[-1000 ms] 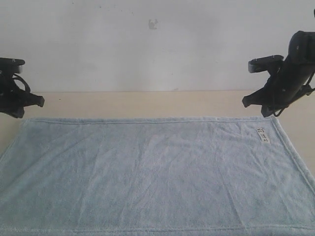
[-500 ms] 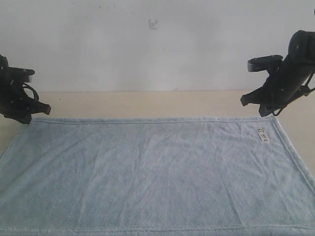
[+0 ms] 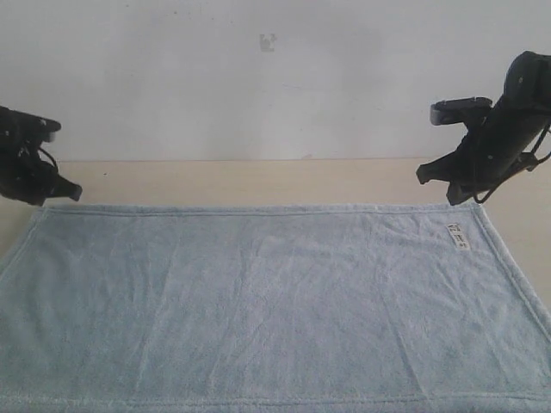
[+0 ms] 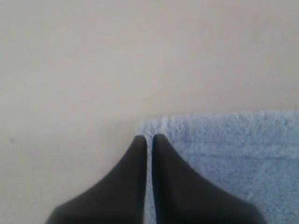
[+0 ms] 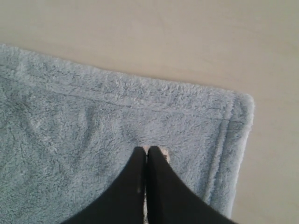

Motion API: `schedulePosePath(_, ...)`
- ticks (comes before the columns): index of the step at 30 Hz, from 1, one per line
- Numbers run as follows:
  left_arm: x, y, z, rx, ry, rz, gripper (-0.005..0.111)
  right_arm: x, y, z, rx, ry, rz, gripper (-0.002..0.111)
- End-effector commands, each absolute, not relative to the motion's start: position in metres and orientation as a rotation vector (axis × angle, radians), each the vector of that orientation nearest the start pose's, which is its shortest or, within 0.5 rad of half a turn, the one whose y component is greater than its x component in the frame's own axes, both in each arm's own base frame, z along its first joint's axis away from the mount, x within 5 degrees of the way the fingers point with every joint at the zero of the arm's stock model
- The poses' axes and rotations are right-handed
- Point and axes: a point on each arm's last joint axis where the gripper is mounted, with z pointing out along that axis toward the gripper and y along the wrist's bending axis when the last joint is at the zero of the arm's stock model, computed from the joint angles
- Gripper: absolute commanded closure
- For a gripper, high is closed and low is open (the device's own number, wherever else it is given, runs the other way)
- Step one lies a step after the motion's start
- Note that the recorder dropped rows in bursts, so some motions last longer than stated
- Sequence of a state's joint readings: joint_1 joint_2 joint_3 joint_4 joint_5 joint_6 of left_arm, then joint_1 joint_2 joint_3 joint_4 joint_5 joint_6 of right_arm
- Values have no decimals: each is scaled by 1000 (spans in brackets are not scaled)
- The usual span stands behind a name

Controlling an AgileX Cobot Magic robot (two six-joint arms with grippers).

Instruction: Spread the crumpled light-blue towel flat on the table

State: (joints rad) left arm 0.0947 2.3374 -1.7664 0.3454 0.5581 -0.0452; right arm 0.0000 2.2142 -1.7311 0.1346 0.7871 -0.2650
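Observation:
The pale-blue towel (image 3: 258, 301) lies spread flat on the beige table (image 3: 258, 181), with its hem straight along the far edge. Its white tag (image 3: 459, 235) is near the far right corner. My left gripper (image 3: 76, 191) hovers at the far left corner, shut and empty. In the left wrist view its tips (image 4: 149, 137) sit just over the corner of the towel (image 4: 224, 154). My right gripper (image 3: 426, 175) hangs above the far right corner, also shut and empty. In the right wrist view its tips (image 5: 152, 149) partly cover the tag (image 5: 164, 151) on the towel (image 5: 84, 121).
A grey-white wall (image 3: 258, 86) rises behind the table's far edge. Bare tabletop shows in a strip beyond the towel (image 4: 93, 70) and to the right of its corner (image 5: 271, 163). The towel's near edge runs out of the exterior view.
My left gripper dipped towards the towel's far left corner, then drew back slightly to the left. My right gripper edged a little to the left. The towel has hardly moved.

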Motion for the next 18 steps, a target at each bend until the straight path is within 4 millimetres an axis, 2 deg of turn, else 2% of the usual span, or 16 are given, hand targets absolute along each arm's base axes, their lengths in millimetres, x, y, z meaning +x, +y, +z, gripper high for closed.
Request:
schedulePosePath(1, 497, 62, 181, 45, 2483, 320, 103, 475, 10, 184, -295, 2651, 95, 108)
schedulePosePath(4, 489, 58, 200, -12, 2497, 248, 103, 468, 10, 202, -273, 2576, 88, 108)
schedulePosePath(9, 469, 47, 227, 43, 2445, 133, 103, 442, 9, 222, -245, 2472, 69, 108)
schedulePosePath(14, 437, 40, 251, 9, 2400, 68, 103, 399, 9, 238, -181, 2384, 83, 108)
schedulePosePath(18, 400, 35, 275, -27, 2314, 42, 103, 358, 10, 245, -51, 2302, 124, 108)
